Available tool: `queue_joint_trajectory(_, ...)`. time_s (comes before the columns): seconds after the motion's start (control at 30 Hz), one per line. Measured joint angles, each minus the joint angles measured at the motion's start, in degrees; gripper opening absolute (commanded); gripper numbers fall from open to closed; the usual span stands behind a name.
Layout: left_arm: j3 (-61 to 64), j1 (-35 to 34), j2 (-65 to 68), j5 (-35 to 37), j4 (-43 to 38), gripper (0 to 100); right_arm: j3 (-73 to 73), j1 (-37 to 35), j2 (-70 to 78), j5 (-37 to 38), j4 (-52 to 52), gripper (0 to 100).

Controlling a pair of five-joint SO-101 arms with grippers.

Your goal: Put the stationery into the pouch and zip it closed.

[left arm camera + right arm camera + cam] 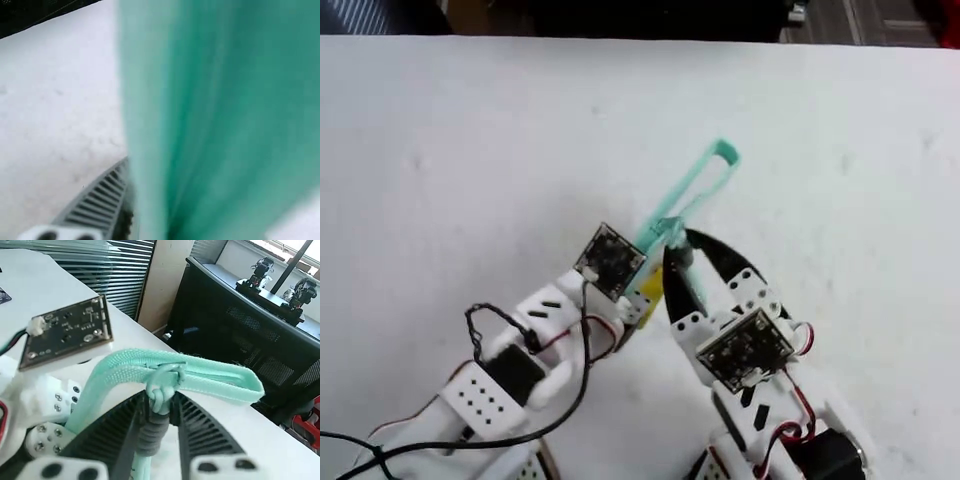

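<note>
Arms were positioned side by side at the near edge of the white table point(470, 150), both angled inward so that their wrists converged near the table's centre. The left arm point(550, 320) lay low and slanted toward the right arm point(760, 400), which pointed leftward and away from the near edge.

The high view gave the layout. A mint-green strap point(685, 195) stood out as a narrow open loop, running diagonally away from the two wrists, with its near end between them. The right gripper point(682, 262) met that near end.

The right wrist view supplied the detail of the grip. The right gripper point(159, 410) was clenched on the grey zipper pull point(150, 437), its black ribbed jaws pressed against either side. A knotted mint cord ran up from the pull to the strap. The left arm's circuit board point(67, 332) sat just beside the loop.

In the left wrist view, the pouch point(225, 125) lay directly against the left gripper point(112, 185). Whether that gripper was clamped or released could not be determined.
</note>
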Motion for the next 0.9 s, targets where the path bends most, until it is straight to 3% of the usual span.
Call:
queue_joint_trajectory(0.27,0.0,0.0,0.0,0.0,0.0,11,0.8,0.0,-0.1,0.2,0.0,4.3)
queue_joint_trajectory(0.43,0.0,0.0,0.1,0.0,0.0,11,2.8,0.0,-0.1,0.2,-0.1,14.7)
queue_joint_trajectory(0.63,1.0,0.0,-2.4,0.0,0.2,11,2.9,-0.1,-0.1,0.2,-0.1,2.2)
queue_joint_trajectory(0.9,5.5,0.0,-16.6,0.1,4.7,11,2.4,-0.2,-0.1,0.2,-0.1,2.2)
